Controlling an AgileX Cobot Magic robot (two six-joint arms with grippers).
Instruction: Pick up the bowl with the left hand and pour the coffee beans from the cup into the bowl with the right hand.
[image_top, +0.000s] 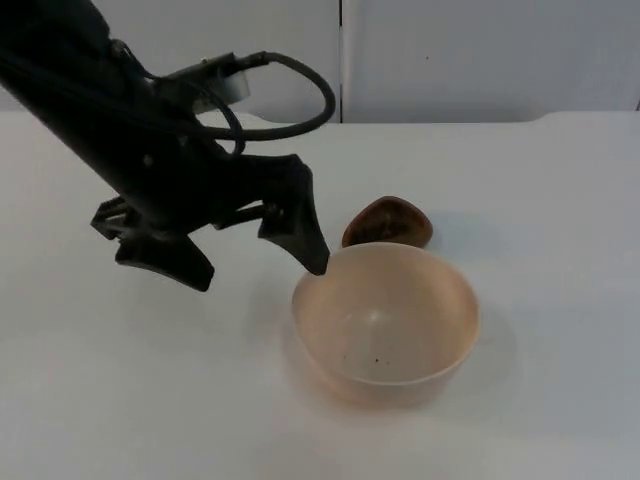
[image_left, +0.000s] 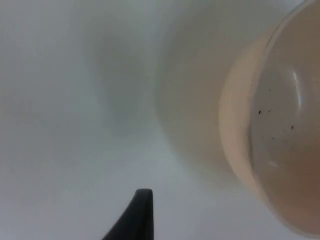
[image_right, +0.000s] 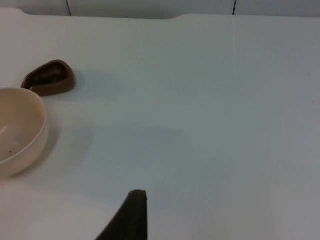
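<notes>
White tabletop (image_top: 560, 200) carried the cream bowl (image_top: 385, 325), not yet lifted, with the brown cup (image_top: 388, 222) of beans just behind it unpoured, while the left end effector (image_top: 255, 270) was spread wide at its rim.

Bowl (image_top: 385, 320): smooth cream plastic look, faint sheen inside. Cup (image_top: 388, 223): glossy brown, ceramic-like. Table (image_top: 560, 220): matt white, smooth.

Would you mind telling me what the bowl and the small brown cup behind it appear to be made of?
Bowl: probably plastic or glazed ceramic, cream, smooth and slightly glossy, with a soft highlight inside. Cup: dark brown, glossy, possibly glazed ceramic or plastic; hard to tell.
</notes>
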